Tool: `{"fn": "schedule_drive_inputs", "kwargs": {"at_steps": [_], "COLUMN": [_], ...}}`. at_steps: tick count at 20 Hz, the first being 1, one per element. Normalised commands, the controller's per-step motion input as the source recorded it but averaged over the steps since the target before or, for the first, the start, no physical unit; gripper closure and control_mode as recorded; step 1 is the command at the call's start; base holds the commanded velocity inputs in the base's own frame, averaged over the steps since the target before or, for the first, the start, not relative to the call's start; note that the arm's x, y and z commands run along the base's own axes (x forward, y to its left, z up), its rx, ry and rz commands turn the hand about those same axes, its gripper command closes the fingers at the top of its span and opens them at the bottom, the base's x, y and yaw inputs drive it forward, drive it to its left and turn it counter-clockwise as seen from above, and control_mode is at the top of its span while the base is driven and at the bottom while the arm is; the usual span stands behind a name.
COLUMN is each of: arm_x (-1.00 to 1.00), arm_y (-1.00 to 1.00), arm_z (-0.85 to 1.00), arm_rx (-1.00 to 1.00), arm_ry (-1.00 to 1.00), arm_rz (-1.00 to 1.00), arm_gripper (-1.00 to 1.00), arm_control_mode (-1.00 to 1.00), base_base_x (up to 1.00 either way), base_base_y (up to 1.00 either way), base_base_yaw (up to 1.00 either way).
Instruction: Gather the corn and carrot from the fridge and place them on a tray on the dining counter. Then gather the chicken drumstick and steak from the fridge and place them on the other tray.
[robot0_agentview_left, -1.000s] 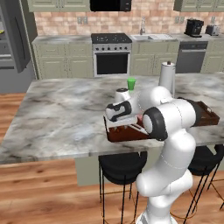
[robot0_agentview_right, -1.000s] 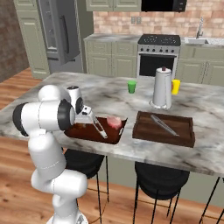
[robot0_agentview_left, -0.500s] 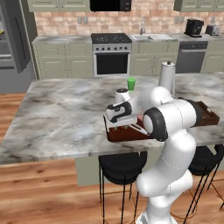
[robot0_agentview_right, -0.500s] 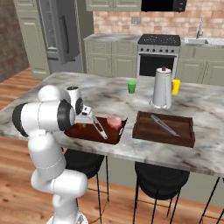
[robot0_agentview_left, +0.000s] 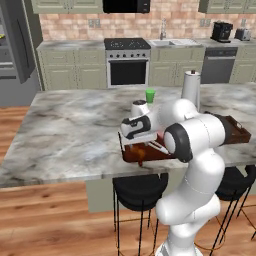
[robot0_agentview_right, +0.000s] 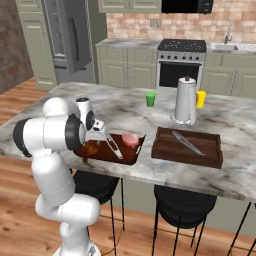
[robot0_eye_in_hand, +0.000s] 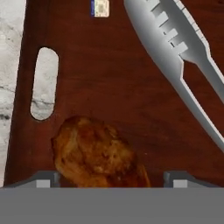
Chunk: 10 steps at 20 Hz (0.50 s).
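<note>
Left base view: the arm reaches over the near edge of the marble worktop. The end effector sits low over the left end of a dark wooden tray. A brown chicken drumstick lies in that tray directly below it. A second tray sits further right on the worktop, partly behind the arm. A green cup and a paper towel roll stand behind the trays.

Right base view: the near tray holds the chicken drumstick at its left end, metal tongs across the middle and a pink steak at its right end. The end effector is above the drumstick end. The second tray lies to the right, apart from the first, with a second pair of tongs in it. A yellow cup stands just beside the paper towel roll.

Hand view: the drumstick rests on the tray floor between the two fingertips, which stand wide apart and clear of it on both sides. The tray's handle slot is beside the drumstick, and the tongs lie apart from it.
</note>
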Motion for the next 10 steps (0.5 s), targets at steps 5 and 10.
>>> {"fn": "schedule_drive_inputs", "kwargs": {"at_steps": [5,10], "arm_x": [0.0,-0.26], "arm_y": [0.0,0.0], "arm_z": [0.26,0.6], "arm_rx": [-0.01,-0.01], "arm_ry": [0.07,0.09], "arm_rz": [0.0,-0.07], "arm_gripper": [-1.0,-1.0], "arm_control_mode": [-1.0,-1.0], "base_base_x": [0.0,0.0], "base_base_y": [0.0,0.0], "base_base_yaw": [0.0,0.0]}}
